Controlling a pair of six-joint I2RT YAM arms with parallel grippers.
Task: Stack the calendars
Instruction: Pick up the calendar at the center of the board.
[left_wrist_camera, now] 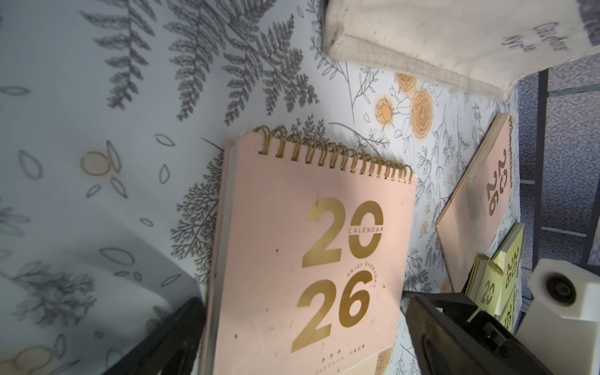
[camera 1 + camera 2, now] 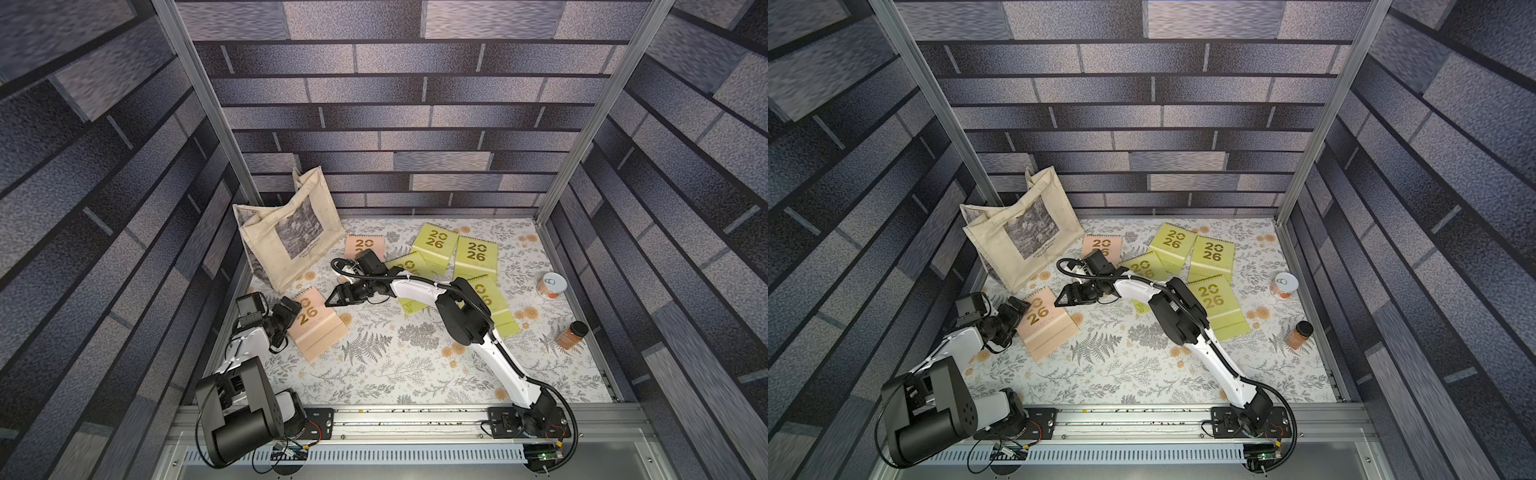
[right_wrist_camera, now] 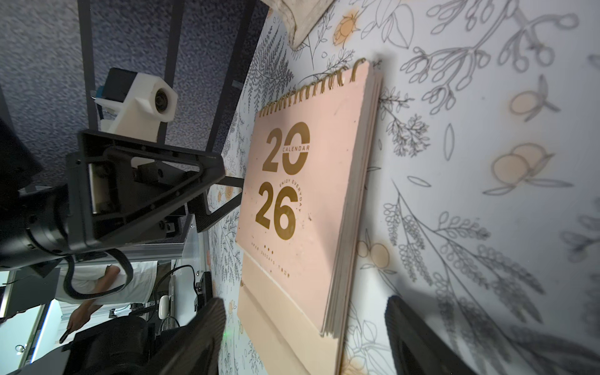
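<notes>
Reaching for a first pickup looks like the step in hand, since no calendar sits on another yet. The left jaws stand wide open and empty, with the near pink calendar (image 1: 308,259) lying flat on the table (image 2: 374,374) just ahead of them, framed between their fingers (image 1: 175,341). The right jaws, also spread and holding nothing, hover just off the same calendar's opposite side, facing the left ones across it; whether either pair touches it I cannot tell. The second pink calendar (image 2: 363,245) lies off to the side of the right jaws, partly hidden by that wrist, near the tote bag (image 2: 286,237). The four green calendars (image 2: 476,255) lie behind those jaws, along that arm. Next, one pair must work a finger under the flat cover's edge, perhaps with the other bracing, then clamp and lift
</notes>
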